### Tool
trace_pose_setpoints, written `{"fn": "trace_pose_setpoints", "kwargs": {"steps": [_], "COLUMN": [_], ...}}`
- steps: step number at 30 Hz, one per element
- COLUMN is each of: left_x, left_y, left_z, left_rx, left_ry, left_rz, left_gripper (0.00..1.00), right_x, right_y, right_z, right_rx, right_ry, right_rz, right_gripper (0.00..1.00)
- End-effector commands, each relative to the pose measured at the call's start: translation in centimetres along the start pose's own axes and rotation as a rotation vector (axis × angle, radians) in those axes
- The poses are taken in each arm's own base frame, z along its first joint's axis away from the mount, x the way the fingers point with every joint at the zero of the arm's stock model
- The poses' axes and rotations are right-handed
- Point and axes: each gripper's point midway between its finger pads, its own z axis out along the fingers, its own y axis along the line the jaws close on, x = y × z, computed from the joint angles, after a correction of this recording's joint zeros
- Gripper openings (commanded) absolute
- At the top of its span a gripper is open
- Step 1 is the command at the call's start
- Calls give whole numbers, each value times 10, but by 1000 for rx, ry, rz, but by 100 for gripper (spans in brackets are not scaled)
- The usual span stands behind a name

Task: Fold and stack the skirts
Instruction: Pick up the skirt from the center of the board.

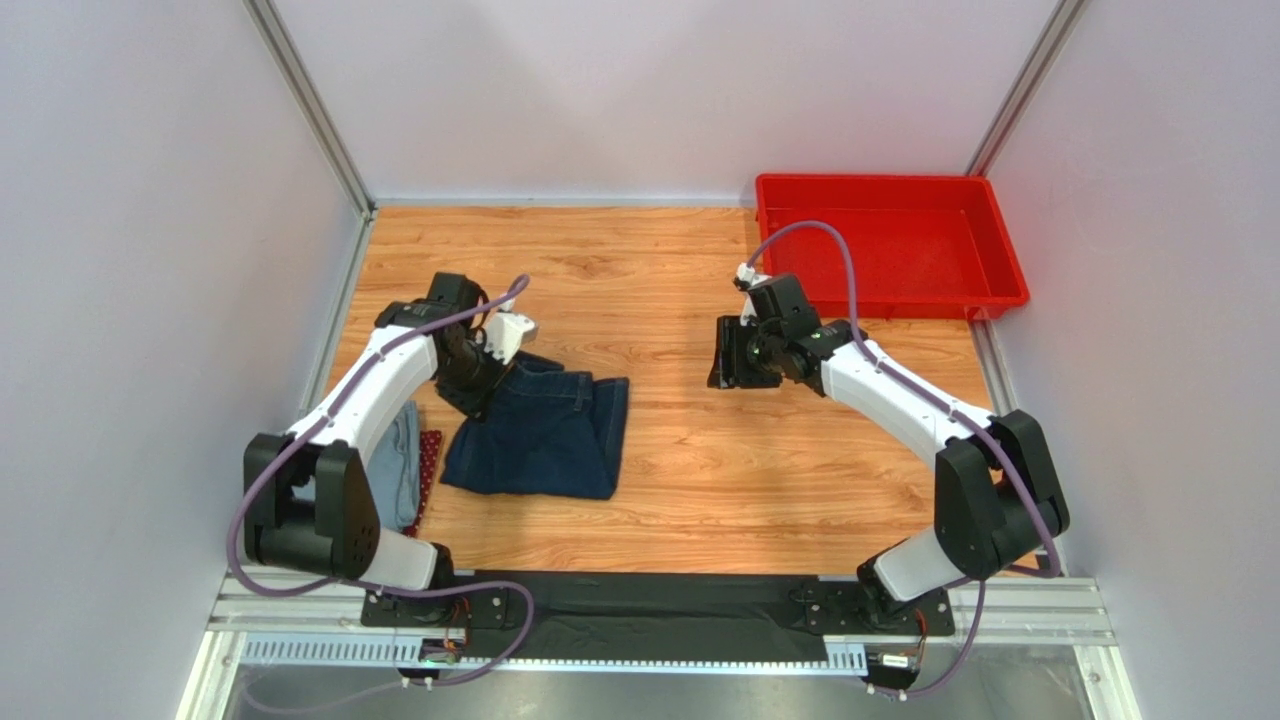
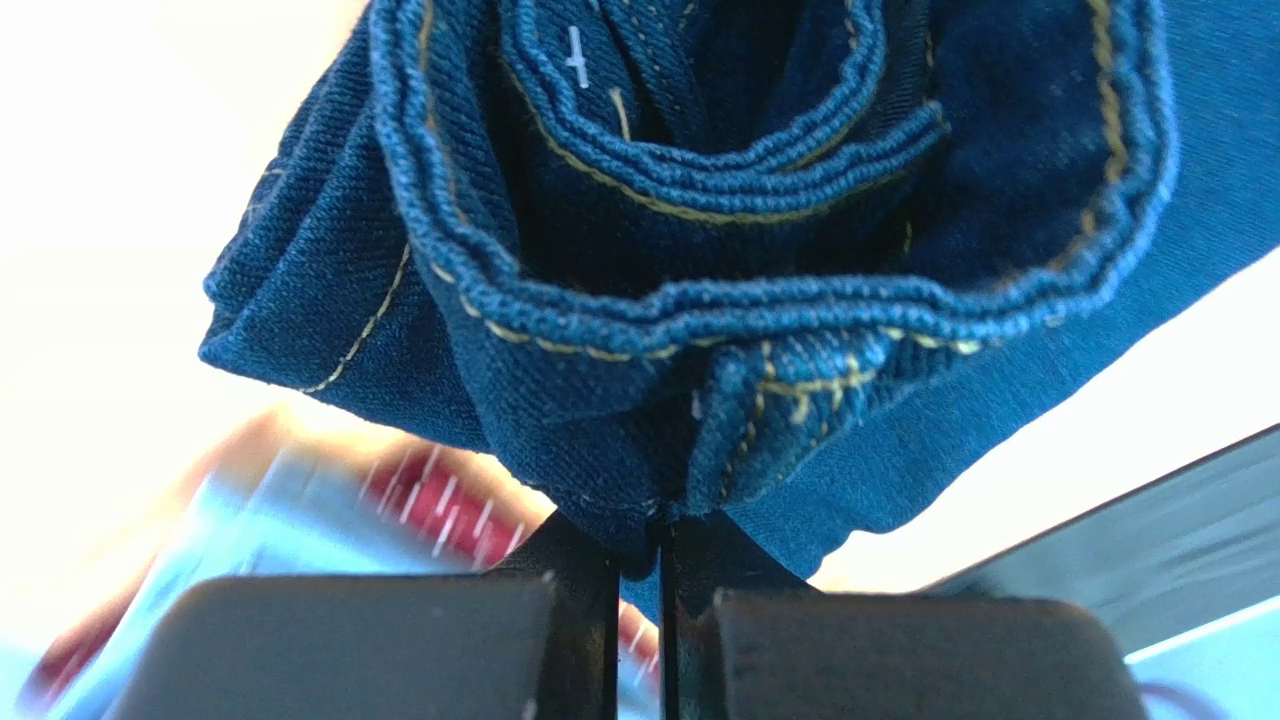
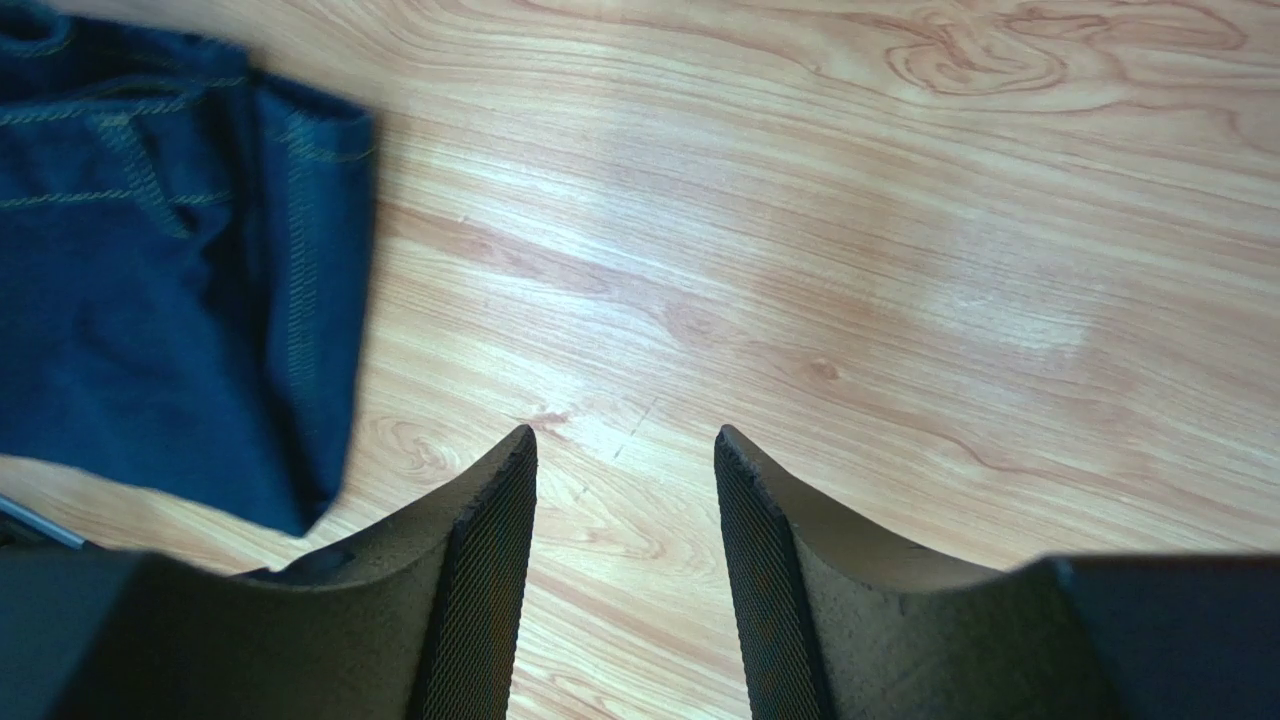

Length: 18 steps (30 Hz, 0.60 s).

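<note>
The dark navy skirt [image 1: 541,435] is lying on the left half of the tabletop [image 1: 721,495], partly folded, with its far left corner lifted. The left tool [image 1: 478,378] is pinching this corner. In the left wrist view its two fingers are standing almost together, with only the thick hem and its yellow stitching between them. One short white thread mark is showing on the cloth there; whether it is a sign or only a stitch cannot be told.

Three skirts are in view in total. The light blue-grey skirt [image 1: 397,458] is lying at the left edge, half hidden by the left arm [image 1: 368,398]. The dark red skirt [image 1: 430,465] is showing only as a narrow strip between it and the navy one.

The right tool [image 1: 724,360] is hanging over bare wood, to the right of the navy skirt and apart from it. Its fingers are spread wide and are holding nothing. One red tray [image 1: 902,248] is standing at the far right corner, well apart from the skirts.
</note>
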Motion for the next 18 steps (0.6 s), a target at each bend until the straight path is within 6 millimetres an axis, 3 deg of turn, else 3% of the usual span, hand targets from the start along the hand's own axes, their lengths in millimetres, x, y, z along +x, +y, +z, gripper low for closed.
{"fn": "trace_pose_setpoints", "kwargs": {"steps": [1, 5, 12, 18], "left_x": [45, 81, 89, 104], "left_y": [19, 34, 31, 33], "left_z": [-33, -63, -122, -149], "left_rx": [-152, -293, -401, -479], "left_ry": [166, 305, 269, 312], "left_rz": [94, 147, 149, 133], "left_gripper": [0, 0, 0, 0], "right_x": [-20, -22, -20, -23], "right_y": [-2, 0, -3, -4], "right_z": [-15, -16, -16, -19], "right_rx": [31, 23, 35, 43], "right_ry": [-62, -66, -69, -82], "right_rz": [-43, -44, -45, -58], "right_gripper": [49, 49, 49, 49]}}
